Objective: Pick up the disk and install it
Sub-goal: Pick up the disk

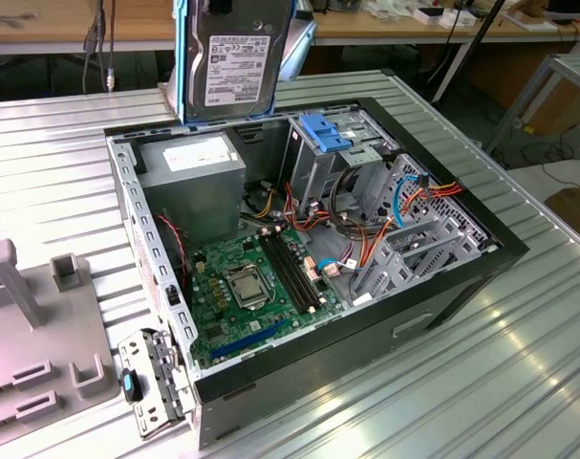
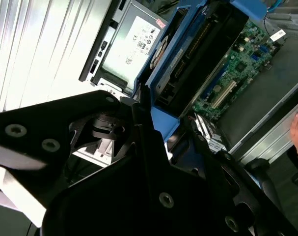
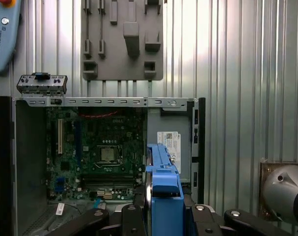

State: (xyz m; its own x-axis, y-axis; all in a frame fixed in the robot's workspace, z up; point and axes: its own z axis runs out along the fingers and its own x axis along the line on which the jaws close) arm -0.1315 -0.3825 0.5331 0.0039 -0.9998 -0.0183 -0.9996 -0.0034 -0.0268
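- In the exterior view, the disk [image 1: 234, 62] is hanging upright in the air with its labelled face toward the camera. It is raised above the back corner of the open computer case [image 1: 481, 253], right over the power supply [image 1: 189, 163]. A paler blue bracket [image 1: 326, 131] is sitting in the drive cage, off to the exterior view's right of the disk.
- In the second wrist view, the gripper [image 2: 156, 115] is clamping the disk [image 2: 198, 54] by one end, its black jaws pressing on either side of the blue carrier. The rest of the disk is sticking out beyond them, toward the motherboard [image 2: 242, 64].
- In the first wrist view, the gripper [image 3: 164, 219] is holding the disk [image 3: 163, 182] edge-on. The disk is hanging over the case [image 3: 6, 162], about where the motherboard [image 3: 104, 147] meets the power supply [image 3: 168, 142].
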